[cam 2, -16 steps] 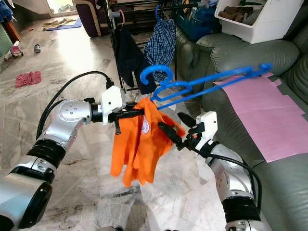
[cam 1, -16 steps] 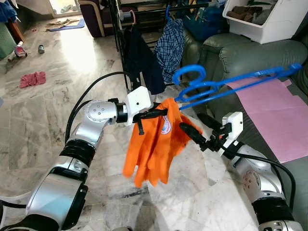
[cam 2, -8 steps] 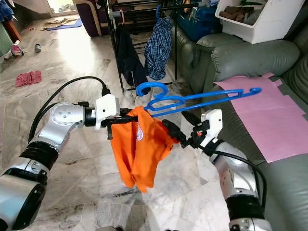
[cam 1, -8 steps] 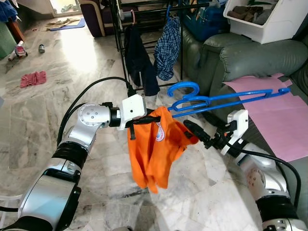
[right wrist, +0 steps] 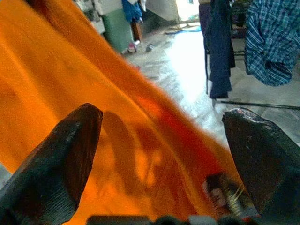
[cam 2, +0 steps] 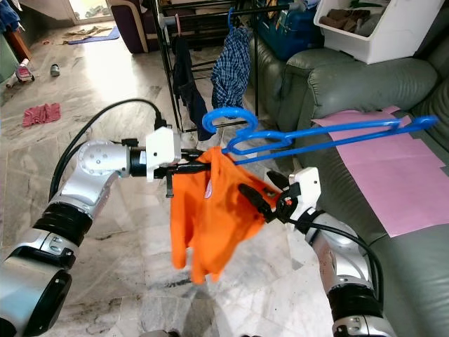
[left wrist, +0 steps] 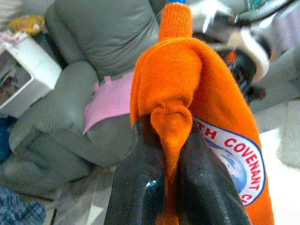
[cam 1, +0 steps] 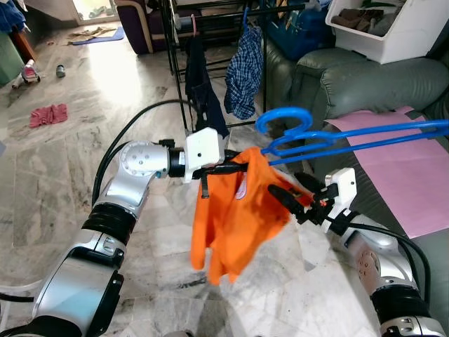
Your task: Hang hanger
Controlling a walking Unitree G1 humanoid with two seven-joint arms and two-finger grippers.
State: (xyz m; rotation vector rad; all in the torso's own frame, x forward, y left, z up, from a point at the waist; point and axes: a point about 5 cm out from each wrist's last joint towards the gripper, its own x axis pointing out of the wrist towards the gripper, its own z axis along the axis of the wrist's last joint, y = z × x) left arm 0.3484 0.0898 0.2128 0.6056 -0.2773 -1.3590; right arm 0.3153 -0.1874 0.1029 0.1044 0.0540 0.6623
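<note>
Over marble floor (cam 1: 56, 175), left claw (left wrist: 171, 154) pinches orange shirt (cam 1: 238, 217); right claw (right wrist: 159, 154) gapes wide.

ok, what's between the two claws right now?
Orange printed T-shirt on the blue plastic hanger: left claw pinches its fabric, right claw open against it, per eye views.

Ahead of me the clothes rack (cam 1: 184, 49) already carries a dark garment (cam 1: 203, 91) and a plaid shirt (cam 1: 242, 67), with a gap of bare rail between them. The grey sofa (cam 1: 351, 84) hems in my right side, a white bin (cam 1: 393, 31) beyond its armrest. The marble floor (cam 1: 84, 119) to my left has a red cloth (cam 1: 48, 114), a small can and a pink toy on it.
</note>
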